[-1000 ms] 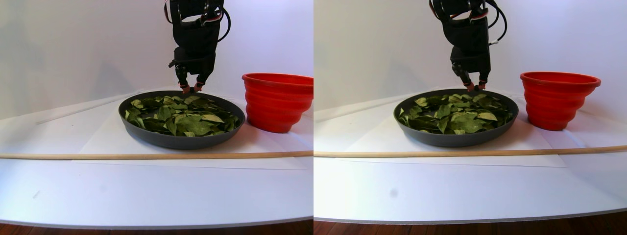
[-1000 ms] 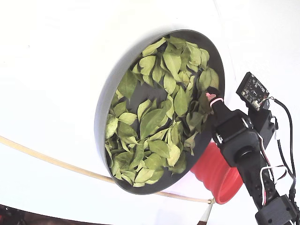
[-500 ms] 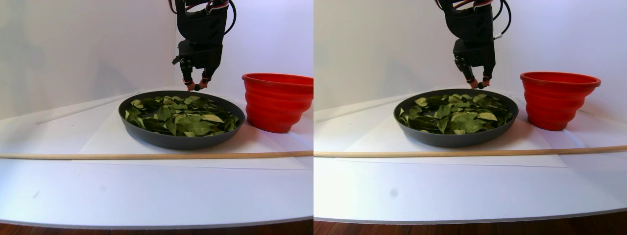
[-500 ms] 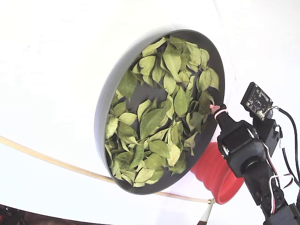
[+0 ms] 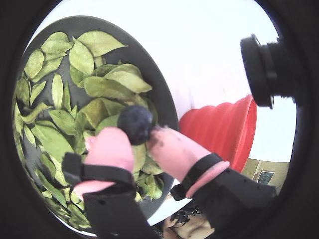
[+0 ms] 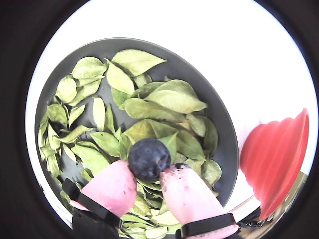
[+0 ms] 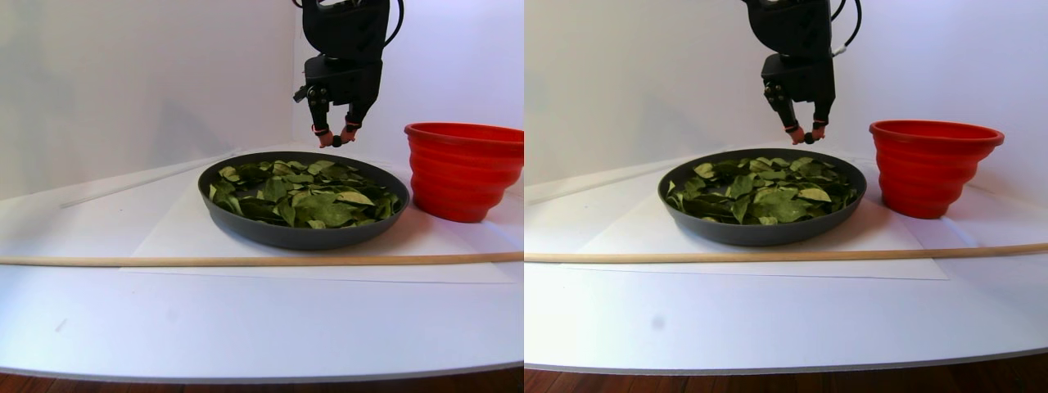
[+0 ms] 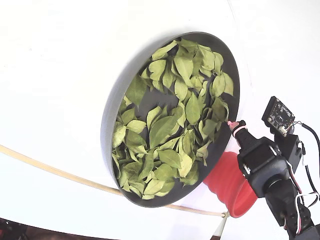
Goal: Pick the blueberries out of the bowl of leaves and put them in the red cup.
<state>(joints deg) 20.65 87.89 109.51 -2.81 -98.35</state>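
white table (image 7: 246,327), gripper (image 7: 336,141) risen higher, pinching blueberry (image 6: 148,159)

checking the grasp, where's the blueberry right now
The blueberry is pinched between the gripper's pink fingertips, lifted above the far edge of the bowl of leaves; the red cup stands to its right in the stereo pair view.

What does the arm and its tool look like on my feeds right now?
The arm is black and blocky, with black cables looping beside it and red and white wires near its joints. A small dark circuit board sticks out at its side. The tool has two fingers with soft pink tips, each strapped on by a thin black band; one tip carries dark smudges.
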